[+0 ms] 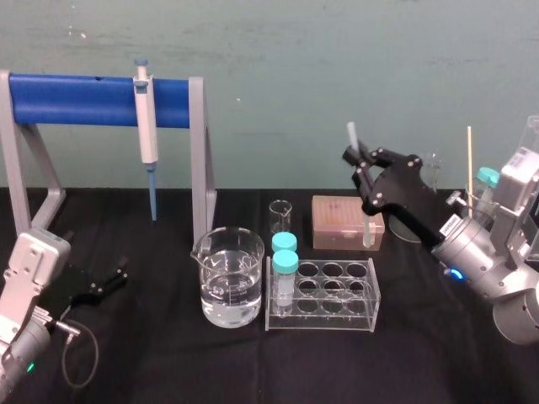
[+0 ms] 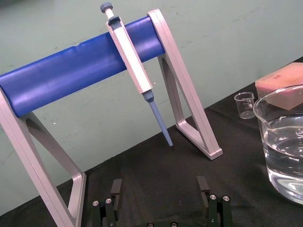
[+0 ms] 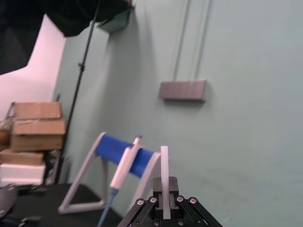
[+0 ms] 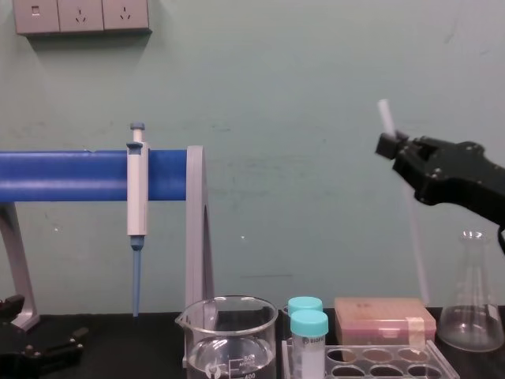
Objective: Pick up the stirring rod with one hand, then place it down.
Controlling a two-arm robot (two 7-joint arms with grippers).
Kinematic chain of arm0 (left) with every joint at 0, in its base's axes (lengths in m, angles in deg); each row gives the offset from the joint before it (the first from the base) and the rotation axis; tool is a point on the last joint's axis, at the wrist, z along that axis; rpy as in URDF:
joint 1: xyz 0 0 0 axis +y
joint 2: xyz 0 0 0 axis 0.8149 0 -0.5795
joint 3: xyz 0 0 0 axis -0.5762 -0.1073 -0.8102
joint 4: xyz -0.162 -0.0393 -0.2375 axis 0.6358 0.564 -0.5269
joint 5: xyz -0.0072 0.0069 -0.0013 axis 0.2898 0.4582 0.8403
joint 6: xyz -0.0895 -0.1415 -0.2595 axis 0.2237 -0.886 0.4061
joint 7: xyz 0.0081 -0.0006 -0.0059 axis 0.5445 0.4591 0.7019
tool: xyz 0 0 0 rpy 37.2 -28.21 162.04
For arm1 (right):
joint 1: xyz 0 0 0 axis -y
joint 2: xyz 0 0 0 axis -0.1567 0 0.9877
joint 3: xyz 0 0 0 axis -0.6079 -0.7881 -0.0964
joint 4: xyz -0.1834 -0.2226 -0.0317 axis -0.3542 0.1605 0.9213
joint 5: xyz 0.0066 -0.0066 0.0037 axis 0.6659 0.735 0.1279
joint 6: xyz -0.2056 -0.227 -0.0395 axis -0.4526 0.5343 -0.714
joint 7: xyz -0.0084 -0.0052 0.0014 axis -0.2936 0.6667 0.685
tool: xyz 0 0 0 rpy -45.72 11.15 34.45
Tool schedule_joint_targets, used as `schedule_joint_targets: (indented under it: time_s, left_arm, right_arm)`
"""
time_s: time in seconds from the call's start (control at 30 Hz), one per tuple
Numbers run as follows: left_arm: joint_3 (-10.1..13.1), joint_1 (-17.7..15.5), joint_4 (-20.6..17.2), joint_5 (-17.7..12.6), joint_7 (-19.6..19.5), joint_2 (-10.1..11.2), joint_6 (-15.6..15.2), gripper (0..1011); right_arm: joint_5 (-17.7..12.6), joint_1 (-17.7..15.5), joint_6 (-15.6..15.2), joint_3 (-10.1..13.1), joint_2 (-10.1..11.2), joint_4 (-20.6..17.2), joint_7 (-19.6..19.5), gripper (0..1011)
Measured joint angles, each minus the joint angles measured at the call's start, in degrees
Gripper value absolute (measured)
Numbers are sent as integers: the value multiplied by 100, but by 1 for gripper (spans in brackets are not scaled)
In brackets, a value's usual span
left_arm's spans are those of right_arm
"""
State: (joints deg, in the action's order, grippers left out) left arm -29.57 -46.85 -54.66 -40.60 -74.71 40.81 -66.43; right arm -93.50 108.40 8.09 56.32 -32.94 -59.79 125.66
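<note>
The stirring rod [image 1: 352, 133] is a thin translucent white stick, held nearly upright above the table at the right. My right gripper [image 1: 358, 160] is shut on its upper part, and the lower end hangs in front of the pink box. In the chest view the stirring rod [image 4: 414, 237] slants down from the right gripper [image 4: 392, 146], well clear of the table. In the right wrist view the stirring rod [image 3: 164, 161] sticks out past the right gripper [image 3: 164, 191]. My left gripper [image 1: 114, 276] rests low at the table's left; its fingers [image 2: 116, 189] stand apart with nothing between them.
A blue-barred stand [image 1: 101, 99] carries a grey pipette [image 1: 146, 126] at the back left. In the middle stand a water-filled beaker [image 1: 227, 286], a clear tube rack [image 1: 324, 295] with two teal-capped tubes, a small beaker [image 1: 280, 215] and a pink box [image 1: 337, 220]. A glass flask [image 4: 471, 300] stands at the right.
</note>
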Motion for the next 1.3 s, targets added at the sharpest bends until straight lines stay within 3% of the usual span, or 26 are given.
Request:
schedule_joint_targets:
  time_s: [0.17,0.37,0.77,1.3]
  left_arm:
    - [0,0,0,0,0,0,0,1000]
    - [0,0,0,0,0,0,0,1000]
    - [0,0,0,0,0,0,0,1000]
    - [0,0,0,0,0,0,0,1000]
  right_arm:
    - [48,-59,356,188,-86,153,-107,70]
    - [51,-183,519,379,-133,226,-211,70]
    - [2,-716,164,674,-129,-197,-459,70]
    - [123,-790,25,760,-160,-235,-550,70]
